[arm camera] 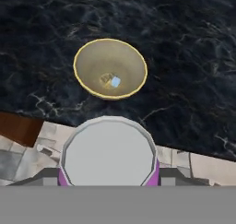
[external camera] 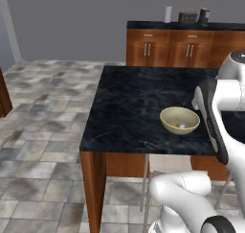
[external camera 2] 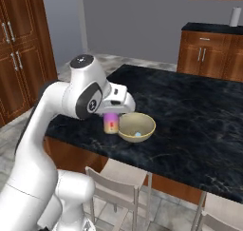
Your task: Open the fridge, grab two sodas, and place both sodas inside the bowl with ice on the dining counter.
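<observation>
A purple-pink soda can [external camera 2: 111, 123] with a yellow-orange band is seen clamped in the gripper [external camera 2: 112, 115], its silver top [arm camera: 109, 152] facing the hand camera and purple sides showing at either flank; the jaws are closed against the can's sides. In the right base view the can is held just beside the tan-yellow bowl [external camera 2: 136, 127], above the near edge of the dining counter [external camera 2: 199, 111]; whether can and bowl touch cannot be told. The bowl [external camera: 179, 120] is set on the black veined slab [external camera: 134, 102] close to its near edge, with a small pale ice piece [arm camera: 115, 82] lying at its bottom. Chair backs [external camera 2: 118, 187] are seen below the near edge; wooden cabinets [external camera: 167, 47] are seen along the back wall, past the far edge of the counter.
</observation>
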Robot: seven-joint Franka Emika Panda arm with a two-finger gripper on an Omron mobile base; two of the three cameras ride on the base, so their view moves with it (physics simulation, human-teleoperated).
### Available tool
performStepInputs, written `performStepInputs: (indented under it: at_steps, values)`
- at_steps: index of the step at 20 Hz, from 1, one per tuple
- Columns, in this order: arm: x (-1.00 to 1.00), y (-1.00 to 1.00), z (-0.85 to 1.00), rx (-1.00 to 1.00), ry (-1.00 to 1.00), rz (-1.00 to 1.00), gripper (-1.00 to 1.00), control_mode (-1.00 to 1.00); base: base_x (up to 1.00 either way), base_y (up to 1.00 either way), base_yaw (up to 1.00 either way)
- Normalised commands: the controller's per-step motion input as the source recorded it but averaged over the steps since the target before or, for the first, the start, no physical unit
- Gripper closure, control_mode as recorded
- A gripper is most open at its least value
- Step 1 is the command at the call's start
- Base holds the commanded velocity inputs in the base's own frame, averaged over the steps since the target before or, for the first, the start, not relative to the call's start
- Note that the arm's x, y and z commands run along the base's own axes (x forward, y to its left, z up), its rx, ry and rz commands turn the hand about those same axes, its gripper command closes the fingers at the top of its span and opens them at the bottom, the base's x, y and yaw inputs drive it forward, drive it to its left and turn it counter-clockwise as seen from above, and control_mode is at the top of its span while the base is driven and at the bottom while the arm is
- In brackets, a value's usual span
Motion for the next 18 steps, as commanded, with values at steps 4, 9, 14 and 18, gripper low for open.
performStepInputs:
  at_steps: [4, 9, 14, 18]
  values:
    - [0.8, -0.09, -0.22, 0.0, 0.09, 0.03, 1.0, -1.0, 0.0, 0.0, 0.0]
    - [0.65, 0.0, -0.33, 0.0, 0.05, 0.04, 1.0, -1.0, 0.0, 0.0, 0.0]
    - [0.49, -0.05, -0.45, 0.0, 0.01, 0.07, 1.0, -1.0, 0.0, 0.0, 0.0]
    - [0.52, -0.17, -0.48, 0.0, 0.01, 0.07, 1.0, -1.0, 0.0, 0.0, 0.0]
